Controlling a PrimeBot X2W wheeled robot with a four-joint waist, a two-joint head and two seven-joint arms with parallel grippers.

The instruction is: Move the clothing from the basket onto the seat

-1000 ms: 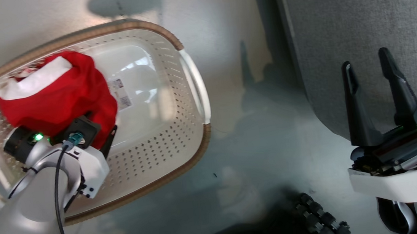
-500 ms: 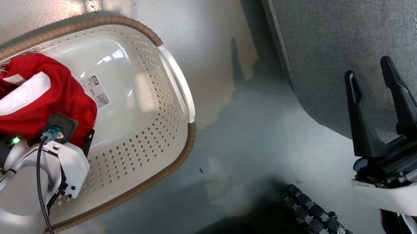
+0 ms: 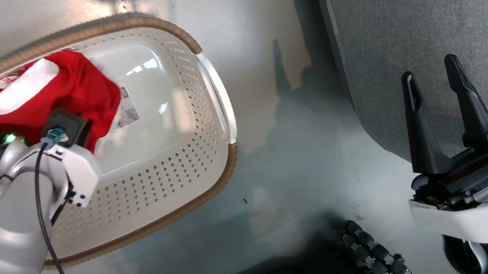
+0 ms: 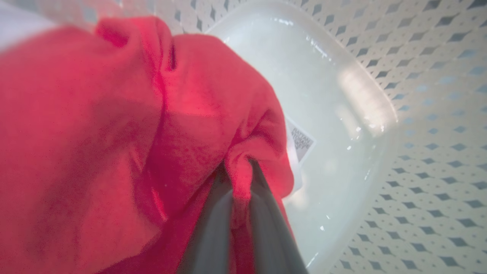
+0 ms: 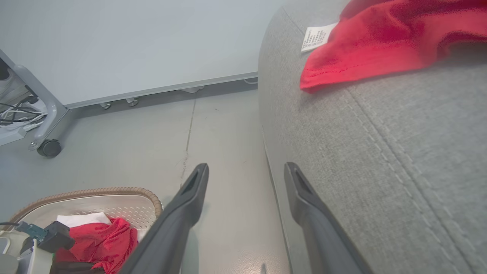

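Observation:
A bright red garment [image 3: 71, 88] with a white band lies bunched in the left part of the cream perforated basket [image 3: 179, 208]. In the left wrist view my left gripper [image 4: 239, 173] is shut on a fold of this red cloth [image 4: 114, 133], just left of the basket's bottom label [image 4: 302, 142]. My right gripper [image 3: 430, 76] stands open with nothing in it, over the front edge of the grey seat [image 3: 394, 19]. A second red garment [image 5: 380, 42] with a small white tag [image 5: 317, 36] lies on the seat.
A white partition panel [image 5: 133, 45] on casters [image 5: 48, 147] stands beyond the basket, with cables [image 5: 15, 114] at its left. Grey floor [image 3: 291, 159] separates basket and seat. A dark ribbed part of my base [image 3: 371, 254] sits at the bottom.
The head view has shifted slightly. My left gripper has closed in the basket on the red cloth, which is now more bunched and overlaps the label. The right gripper has stayed open.

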